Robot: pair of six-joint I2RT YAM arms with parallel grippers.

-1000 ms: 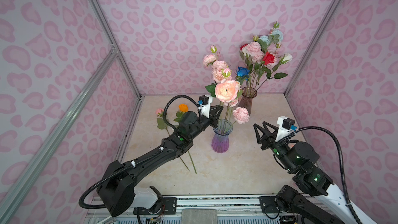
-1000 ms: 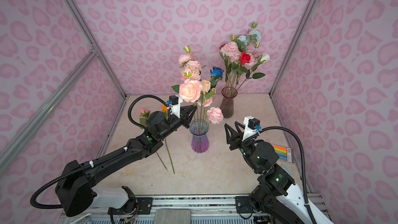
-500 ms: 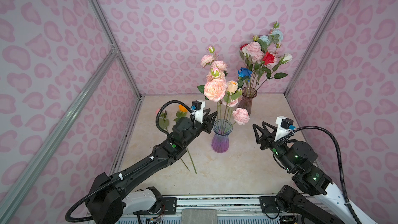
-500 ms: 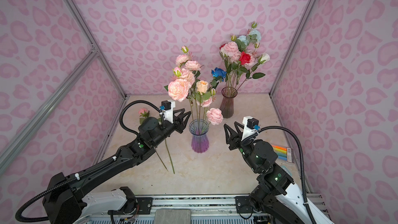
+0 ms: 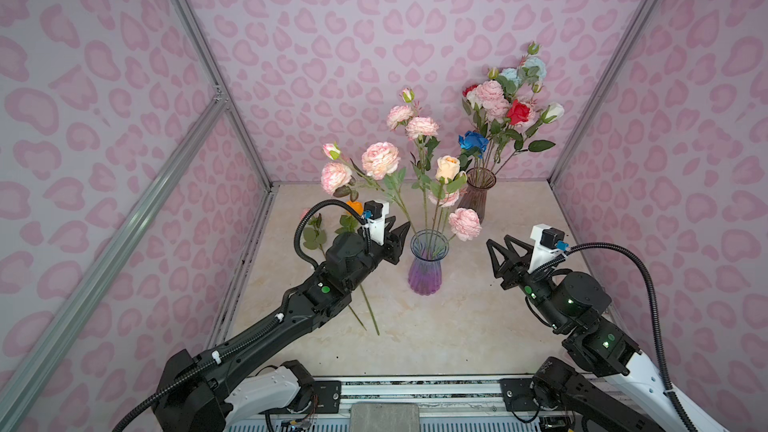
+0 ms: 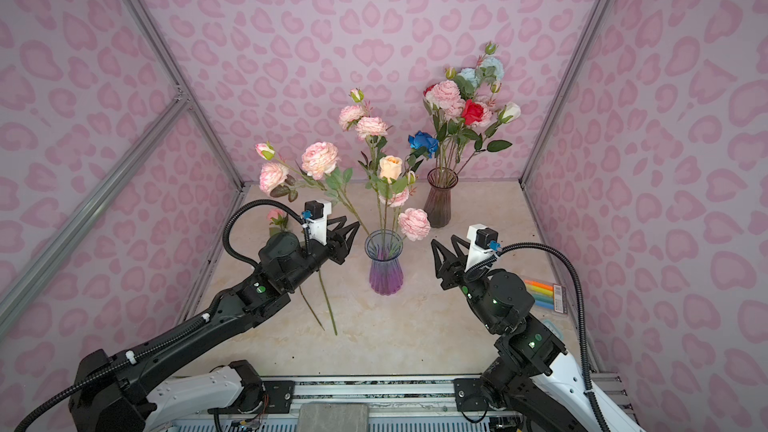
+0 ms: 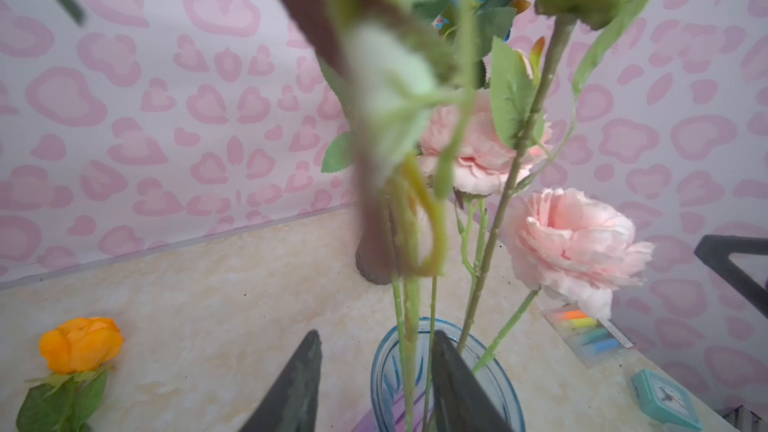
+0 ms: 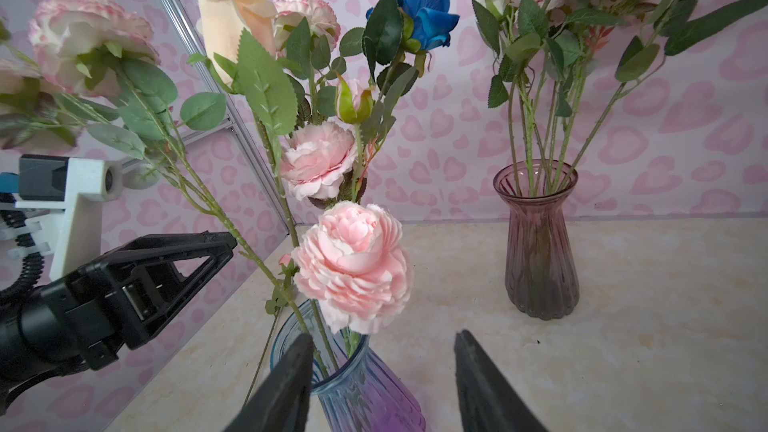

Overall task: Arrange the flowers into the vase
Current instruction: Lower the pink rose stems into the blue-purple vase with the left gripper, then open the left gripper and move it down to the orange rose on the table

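The left tool [image 5: 399,228] stands part open and holds nothing: in the left wrist view a clear gap shows between its two dark fingers [image 7: 299,384], and no stem is pinched there. It hovers just left of the rim of the blue-to-purple ribbed glass vase [image 5: 428,263], which stands in the middle of the cream marbled desk [image 5: 415,347]. The right tool [image 5: 497,241] is about half open and empty. It is well apart from the vase on the right and points toward it.

A pink peony spray with leaves [image 5: 380,160] has its stem in the vase and leans far out to the left, passing just beside the left tool's fingertips. Other pink and cream heads stand more upright in the same vase. A mauve glass vase [image 5: 478,197] at the far right holds its own bunch.

An orange rose on a long green stem [image 5: 354,206] lies flat on the desk, not yet arranged, with a small pink bud [image 6: 275,214] beside it. Both lie left of and below the left tool, partly under that arm. The left arm is clearly the nearer one, since the right would have to reach across the vase. The rose's long axis runs near to far, with the cut end toward the near edge and slightly right, and the head toward the far left corner. I judge the next grasp belongs on that stem, with the jaws closing across the near-far line
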